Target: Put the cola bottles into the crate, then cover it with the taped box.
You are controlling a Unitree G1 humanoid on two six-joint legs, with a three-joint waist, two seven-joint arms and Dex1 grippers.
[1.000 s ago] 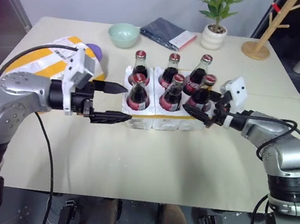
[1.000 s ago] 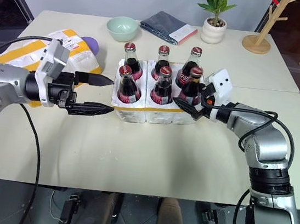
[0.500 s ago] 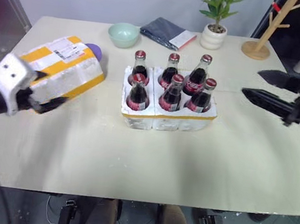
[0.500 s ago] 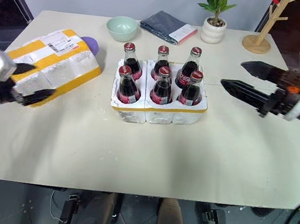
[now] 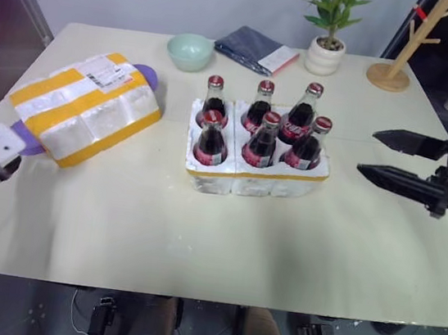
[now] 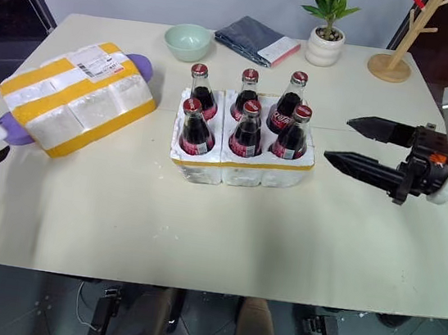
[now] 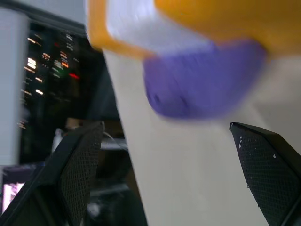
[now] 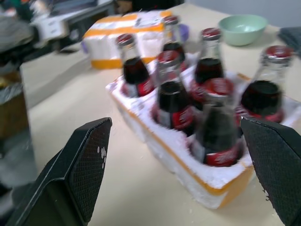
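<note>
Several cola bottles [image 5: 262,139] with red caps stand upright in the wells of the white crate [image 5: 255,178] at the table's middle. The taped box [image 5: 83,108], white with wide yellow bands and a label, lies to the crate's left, resting on a purple object [image 5: 147,74]. My right gripper [image 6: 337,138] hovers open to the right of the crate, pointing at it and holding nothing. The right wrist view looks between the open fingers [image 8: 87,160] at the bottles [image 8: 216,127]. My left gripper [image 7: 167,125] is open at the table's left edge, facing the purple object [image 7: 202,84] under the box.
A green bowl [image 5: 189,50], a folded dark cloth [image 5: 254,50], a potted plant [image 5: 326,53] and a wooden stand [image 5: 393,74] line the far edge. Bare table [image 5: 222,242] lies in front of the crate.
Both grippers have drawn away from the crate. The left one swung out past the taped box to the left edge. The right one let go of the front right bottle and pulled back right.
</note>
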